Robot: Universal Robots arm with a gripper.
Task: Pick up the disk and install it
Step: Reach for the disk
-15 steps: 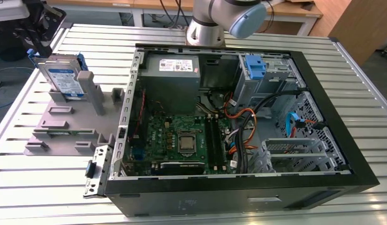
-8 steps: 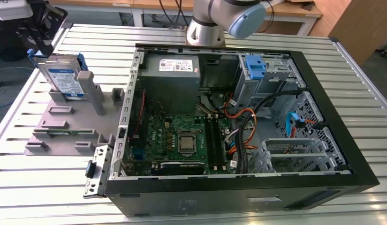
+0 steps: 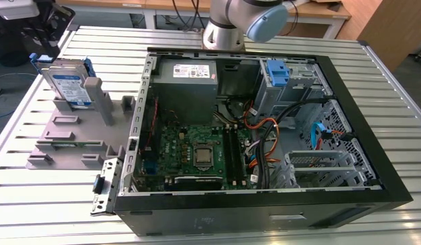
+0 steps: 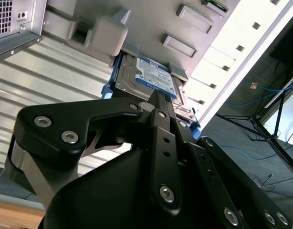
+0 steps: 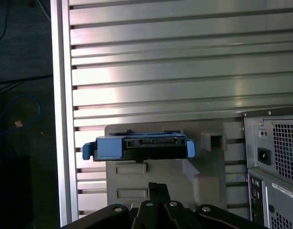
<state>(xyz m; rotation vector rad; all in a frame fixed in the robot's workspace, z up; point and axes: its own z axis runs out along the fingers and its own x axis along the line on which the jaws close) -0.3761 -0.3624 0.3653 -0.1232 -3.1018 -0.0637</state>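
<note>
The disk [image 3: 69,84], silver with a white-and-blue label and a blue carrier bracket, stands on edge in a grey holder [image 3: 67,132] at the exterior view's left, beside the open computer case. In the first wrist view the disk [image 5: 139,147] shows edge-on in the holder [image 5: 161,176], and my gripper [image 5: 158,188] hangs a short way off from it, black fingers together with nothing between them. In the second wrist view the gripper [image 4: 157,98] points at the labelled face of the disk [image 4: 153,76], without touching it.
An open computer case [image 3: 373,168] lies on the slatted metal table [image 3: 53,214], with a grey power-supply box [image 3: 190,74], a motherboard [image 3: 196,148], orange and black cables, and a lone blue bracket [image 3: 278,71] in the drive bay. The table's edge [image 5: 60,95] runs close to the holder.
</note>
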